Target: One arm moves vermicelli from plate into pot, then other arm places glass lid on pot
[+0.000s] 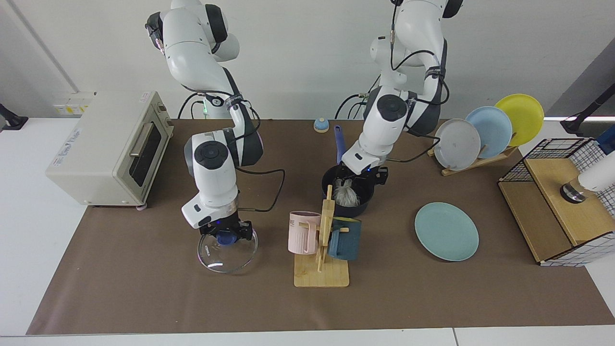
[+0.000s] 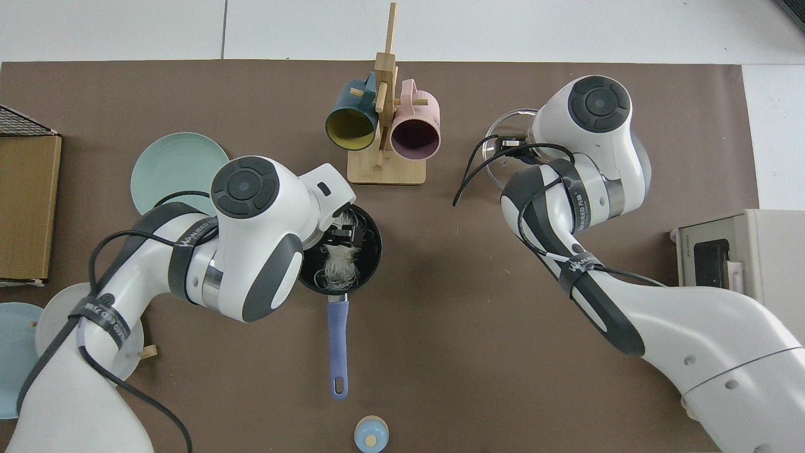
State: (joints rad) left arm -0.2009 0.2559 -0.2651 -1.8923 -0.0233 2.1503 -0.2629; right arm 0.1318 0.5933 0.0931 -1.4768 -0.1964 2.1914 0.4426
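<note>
Brown-covered tabletop [image 1: 144,298] with two white arms. The left arm, based at the far edge, reaches into the pot [image 1: 365,197], a small dark navy saucepan near the tabletop's middle, its long handle pointing to the far edge; the left pincer [image 2: 343,234] hangs inside the rim over the vermicelli [image 2: 336,264], its fingers wide apart. The plate [image 1: 447,231], flat, round and teal, lies bare toward the near edge. The right pincer [image 1: 226,234] is clamped on the blue knob of the glass lid [image 1: 227,250], a clear disc with a thin metal rim, set well apart from the pot. The noodles are still to be picked up from the pot; a clean finish calls for the left arm to go down and close on the fine, springy strands, and for the lid to travel level before seating on the rim.
</note>
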